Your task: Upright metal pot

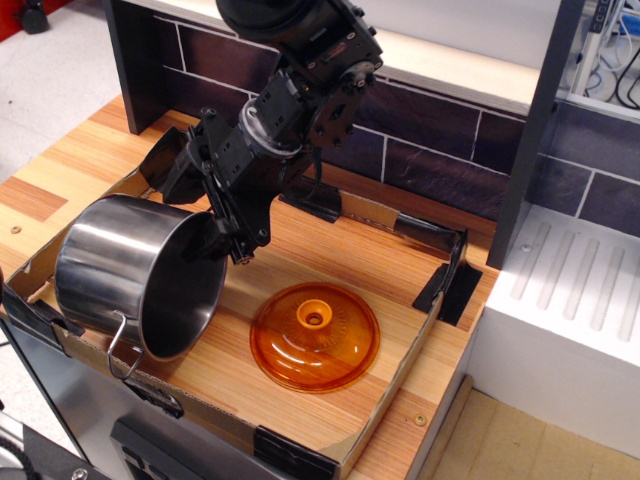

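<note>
1. Metal pot (128, 272) lies tipped on its side at the near-left of the counter (380, 260), inside a low cardboard tray (395, 415); its dark mouth faces right and toward the near side, and one wire handle hangs at the lower rim.
2. Pot's long axis runs roughly left-right, tilted, not vertical, so not yet upright.
3. Fingers (232, 243) sit at the far-right part of the pot's rim, touching or just beside it. Dark on dark there: cannot tell how far apart they are or whether they pinch the rim.
4. Pot body lies left and near of the fingers; mouth edge is the closest part.
5. Likely next move: hook or grip the rim, then swing the mouth upward so the base drops onto the counter.
6. Orange lid (315, 335) rests dome-up just right of the pot mouth, near but apart; could get bumped.
</note>
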You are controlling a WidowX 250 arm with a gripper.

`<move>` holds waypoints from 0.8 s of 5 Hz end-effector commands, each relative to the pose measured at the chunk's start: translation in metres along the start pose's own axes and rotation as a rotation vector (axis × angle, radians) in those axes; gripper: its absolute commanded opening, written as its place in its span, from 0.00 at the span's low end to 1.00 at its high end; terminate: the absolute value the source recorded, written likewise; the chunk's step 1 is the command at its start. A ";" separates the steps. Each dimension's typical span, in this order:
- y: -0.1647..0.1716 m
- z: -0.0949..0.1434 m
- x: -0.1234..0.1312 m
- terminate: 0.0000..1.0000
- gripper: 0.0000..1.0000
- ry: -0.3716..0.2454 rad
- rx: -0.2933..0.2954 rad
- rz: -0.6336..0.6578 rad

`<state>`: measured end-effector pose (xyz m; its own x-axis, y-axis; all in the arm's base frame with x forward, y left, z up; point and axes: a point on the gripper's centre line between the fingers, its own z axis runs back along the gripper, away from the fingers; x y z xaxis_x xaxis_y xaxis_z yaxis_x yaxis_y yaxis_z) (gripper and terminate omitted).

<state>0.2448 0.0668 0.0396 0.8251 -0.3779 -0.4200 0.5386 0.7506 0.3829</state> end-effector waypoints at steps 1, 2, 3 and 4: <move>0.007 0.007 -0.009 0.00 0.00 -0.024 -0.033 0.003; 0.021 0.010 -0.016 0.00 0.00 -0.069 -0.052 0.001; 0.045 0.009 -0.022 0.00 0.00 -0.138 -0.080 -0.014; 0.064 0.005 -0.022 0.00 0.00 -0.206 -0.080 -0.021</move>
<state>0.2617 0.1163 0.0601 0.8175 -0.4968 -0.2913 0.5669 0.7832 0.2552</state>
